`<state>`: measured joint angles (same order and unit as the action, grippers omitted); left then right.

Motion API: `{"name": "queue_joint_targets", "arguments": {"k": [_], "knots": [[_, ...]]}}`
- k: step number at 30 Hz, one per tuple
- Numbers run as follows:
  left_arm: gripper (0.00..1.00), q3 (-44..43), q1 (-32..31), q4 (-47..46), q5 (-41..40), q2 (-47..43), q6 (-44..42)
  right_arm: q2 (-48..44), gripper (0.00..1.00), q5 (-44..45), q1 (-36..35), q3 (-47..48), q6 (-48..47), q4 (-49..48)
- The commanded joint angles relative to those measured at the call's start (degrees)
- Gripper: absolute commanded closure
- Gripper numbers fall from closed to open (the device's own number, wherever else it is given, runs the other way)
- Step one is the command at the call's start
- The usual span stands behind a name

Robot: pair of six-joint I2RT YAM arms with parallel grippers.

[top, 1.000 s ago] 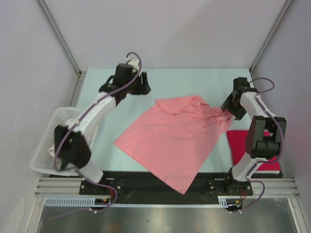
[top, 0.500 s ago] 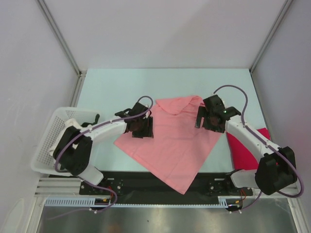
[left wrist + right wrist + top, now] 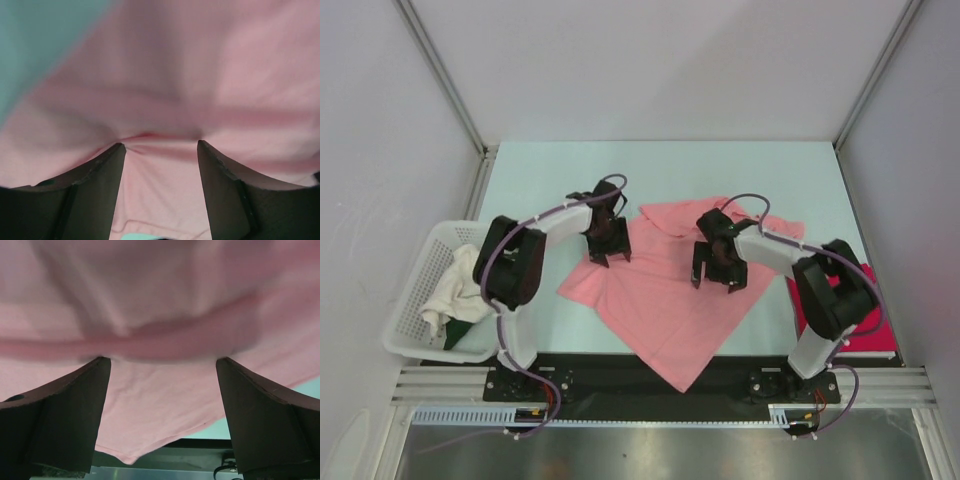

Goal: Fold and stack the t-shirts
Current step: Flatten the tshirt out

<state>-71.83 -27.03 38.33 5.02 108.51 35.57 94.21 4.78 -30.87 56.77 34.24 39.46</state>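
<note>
My left gripper (image 3: 613,258) points down on the light salmon-pink cloth t-shirt (image 3: 660,290), at its left edge. The jaws stand partly open. In the left wrist view, the left gripper (image 3: 160,145) has pink cloth filling the gap between the two dark fingers (image 3: 95,190), and a soft ridge of it is gathered right at their tips. Nothing is clamped between them.

My right gripper (image 3: 719,283) is down on the same shirt, right of its middle, with the jaws spread wide. From the right wrist camera, the right gripper (image 3: 162,360) shows a long fold of the shirt (image 3: 160,290) running straight across the tips. The fabric between the fingers lies flat and is not pinched.

The pink shirt lies spread on the pale blue-green table (image 3: 540,180), rumpled along its far side. Its near corner reaches over the black strip at the table's near edge.

Just right of the pink shirt is the deep magenta-red cloth t-shirt (image 3: 878,335), lying flat and partly hidden behind my right arm. I cannot tell whether the two shirts touch.

Well to the left of the pink shirt sits the white plastic lattice basket (image 3: 415,300), with a crumpled white cloth (image 3: 455,290) inside it.
</note>
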Motion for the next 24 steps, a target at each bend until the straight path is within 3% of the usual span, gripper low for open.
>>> {"name": "queue_joint_targets", "arguments": {"k": [1,5,9,11,16,20,24], "knots": [[0.33,-12.15,8.63,-0.11,-4.4,9.68,-5.85,7.87,0.1,-4.24,-0.24,9.04,-0.58,-3.78],[0.33,-30.87,13.57,5.6,-7.12,19.26,-10.07,18.42,0.1,-11.44,-0.68,20.46,-0.84,-2.64],[0.31,-61.57,14.46,13.52,-15.28,30.5,-15.44,28.02,0.11,-17.42,-0.77,33.72,1.44,-0.79],[0.31,-66.76,14.9,12.06,-14.51,30.19,-15.62,32.76,0.12,-22.95,-0.77,41.63,4.25,-1.23],[0.3,-58.78,13.06,5.1,-15.38,19.3,-16.66,35.6,0.12,-33.93,0.11,51.33,9.79,-5.43],[0.3,-55.97,10.51,6.49,-13.91,11.4,-18.43,31.22,0.13,-38.08,2.92,48.88,9.98,-7.38],[0.31,-39.04,6.48,5.98,-7.57,1.2,-17.56,20.42,0.12,-36.52,7.13,37.4,5.59,-4.68]]}}
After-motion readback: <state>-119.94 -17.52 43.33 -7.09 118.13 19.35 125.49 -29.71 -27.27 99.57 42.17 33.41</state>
